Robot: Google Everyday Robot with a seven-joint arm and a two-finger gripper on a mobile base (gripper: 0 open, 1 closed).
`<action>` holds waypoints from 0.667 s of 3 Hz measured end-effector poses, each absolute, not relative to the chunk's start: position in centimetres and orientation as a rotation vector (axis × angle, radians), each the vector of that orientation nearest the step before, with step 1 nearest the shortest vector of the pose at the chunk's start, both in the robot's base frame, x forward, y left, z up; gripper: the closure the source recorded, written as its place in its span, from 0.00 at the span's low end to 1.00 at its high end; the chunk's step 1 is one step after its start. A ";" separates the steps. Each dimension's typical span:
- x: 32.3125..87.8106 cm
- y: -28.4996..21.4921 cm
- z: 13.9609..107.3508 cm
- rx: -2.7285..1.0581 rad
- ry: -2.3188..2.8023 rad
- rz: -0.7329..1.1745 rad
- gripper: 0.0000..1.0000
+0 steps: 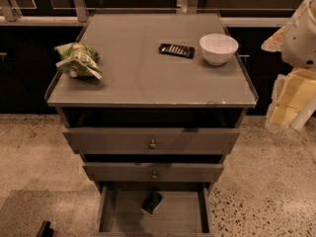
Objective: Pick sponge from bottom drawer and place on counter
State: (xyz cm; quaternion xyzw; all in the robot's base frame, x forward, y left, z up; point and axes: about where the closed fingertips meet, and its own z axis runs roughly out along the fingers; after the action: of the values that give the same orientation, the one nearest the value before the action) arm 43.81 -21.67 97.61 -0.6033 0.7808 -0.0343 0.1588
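Observation:
The sponge (151,203) lies in the open bottom drawer (177,217), near the middle towards the back, dark green face showing with a pale edge. The counter (148,80) is the broad grey-brown top above the drawers. My open gripper shows at the right edge, beside the counter's right side and well above the drawer.
On the counter sit a green-and-white snack bag (79,59) at the left, a black remote-like object (176,50) and a white bowl (218,48) at the back right. Two knobbed drawers (152,143) above stand slightly pulled out. A dark object (44,228) lies on the floor, bottom left.

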 end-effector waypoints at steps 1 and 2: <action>43.8 -21.7 97.6 -1.725 2.232 -0.098 0.00; 43.2 -22.0 96.5 -1.670 2.211 -0.110 0.00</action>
State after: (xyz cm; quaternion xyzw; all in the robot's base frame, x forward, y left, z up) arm 43.20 -21.97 96.55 -0.5922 0.7837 -0.0389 0.1834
